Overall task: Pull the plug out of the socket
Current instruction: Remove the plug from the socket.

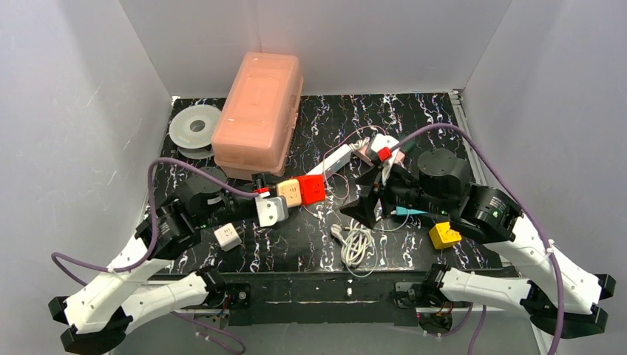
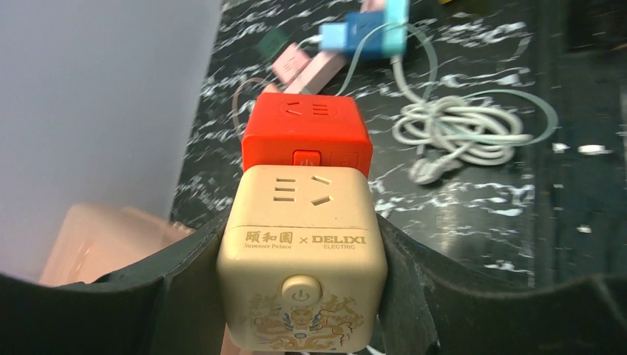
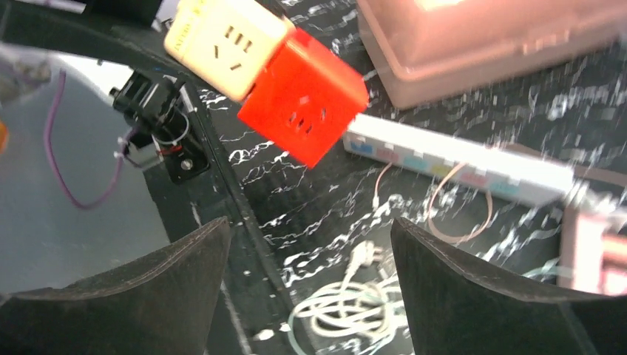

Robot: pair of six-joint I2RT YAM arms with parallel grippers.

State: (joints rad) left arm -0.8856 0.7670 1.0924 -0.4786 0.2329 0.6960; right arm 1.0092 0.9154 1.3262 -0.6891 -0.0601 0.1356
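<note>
A beige cube socket [image 2: 302,259] sits between the black fingers of my left gripper [image 2: 303,255], which is shut on its sides. A red cube plug [image 2: 307,132] is joined to the beige cube's far face. From above, the beige socket [image 1: 290,194] and red plug [image 1: 311,188] hang just over the table's middle, held by my left gripper [image 1: 281,196]. My right gripper [image 1: 370,194] stands open to the right of the red plug, apart from it. In the right wrist view the red plug [image 3: 303,96] lies beyond the open right gripper [image 3: 310,229], nothing between the fingers.
A pink lidded box [image 1: 259,111] and a clear spool [image 1: 194,127] stand at the back left. A white power strip [image 1: 336,159], a coiled white cable [image 1: 357,248], a small white adapter [image 1: 227,236] and a yellow piece [image 1: 444,235] lie around.
</note>
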